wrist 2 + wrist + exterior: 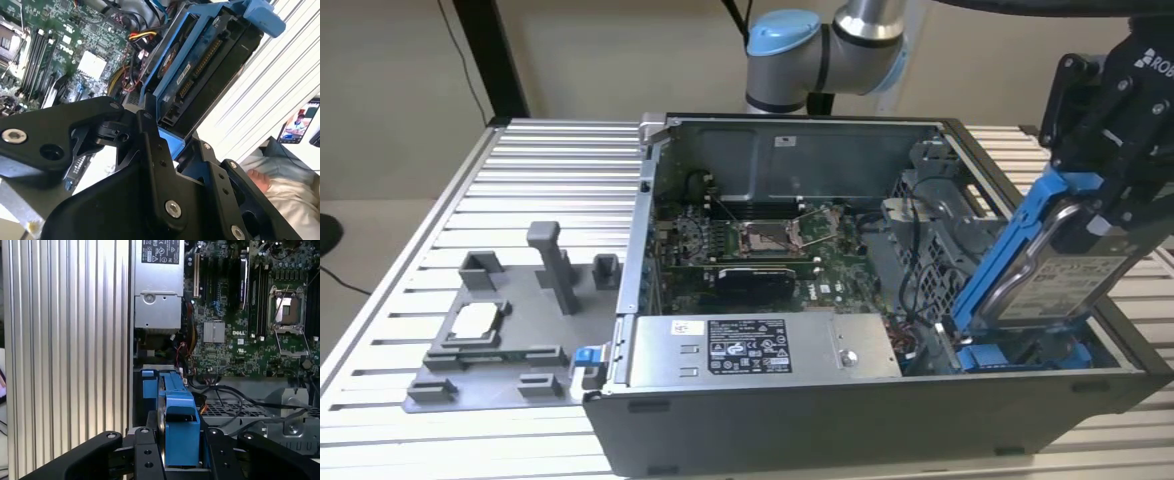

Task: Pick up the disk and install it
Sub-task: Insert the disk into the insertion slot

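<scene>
We hold the disk (1062, 280) tilted, jaws clamped on it, its lower end inside the case's (854, 425) corner.

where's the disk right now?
On the exterior view's right, the disk is clamped in the gripper, tilted, with its lower end down inside the computer case, in the corner right of the power supply.

An open case (854, 420) lies on the ribbed surface (547, 160). At the exterior view's right, the claw (1118, 212) grips the disk (1065, 282), which is tilted with its lower end down in the case's near corner. The power supply (761, 345) sits along the front wall and the motherboard (761, 240) lies behind it. A grey fixture (494, 340) rests on the surface to the exterior view's left.
</scene>
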{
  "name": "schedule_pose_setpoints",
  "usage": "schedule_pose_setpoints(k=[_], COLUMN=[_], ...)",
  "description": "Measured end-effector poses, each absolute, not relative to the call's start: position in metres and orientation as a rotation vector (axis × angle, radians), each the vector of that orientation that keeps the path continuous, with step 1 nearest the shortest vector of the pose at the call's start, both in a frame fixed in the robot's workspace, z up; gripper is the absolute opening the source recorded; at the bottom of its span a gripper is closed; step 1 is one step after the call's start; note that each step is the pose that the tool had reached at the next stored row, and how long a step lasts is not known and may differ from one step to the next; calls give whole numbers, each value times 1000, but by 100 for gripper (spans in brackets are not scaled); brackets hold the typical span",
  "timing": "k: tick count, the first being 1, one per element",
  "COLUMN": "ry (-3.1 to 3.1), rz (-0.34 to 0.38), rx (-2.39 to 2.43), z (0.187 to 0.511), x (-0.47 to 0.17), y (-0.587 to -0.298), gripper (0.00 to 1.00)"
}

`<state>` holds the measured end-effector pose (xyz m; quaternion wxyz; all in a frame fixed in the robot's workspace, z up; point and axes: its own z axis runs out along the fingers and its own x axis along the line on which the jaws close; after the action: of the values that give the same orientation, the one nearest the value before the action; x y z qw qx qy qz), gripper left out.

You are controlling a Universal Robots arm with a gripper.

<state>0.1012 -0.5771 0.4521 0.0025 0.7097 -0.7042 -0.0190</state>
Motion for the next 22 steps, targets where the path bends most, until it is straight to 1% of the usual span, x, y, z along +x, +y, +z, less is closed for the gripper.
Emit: schedule_pose_setpoints(k=[22], ry=[-2209], rz=[-60], rx=[2226], z=[417], x=[101], y=[-577], gripper=[0])
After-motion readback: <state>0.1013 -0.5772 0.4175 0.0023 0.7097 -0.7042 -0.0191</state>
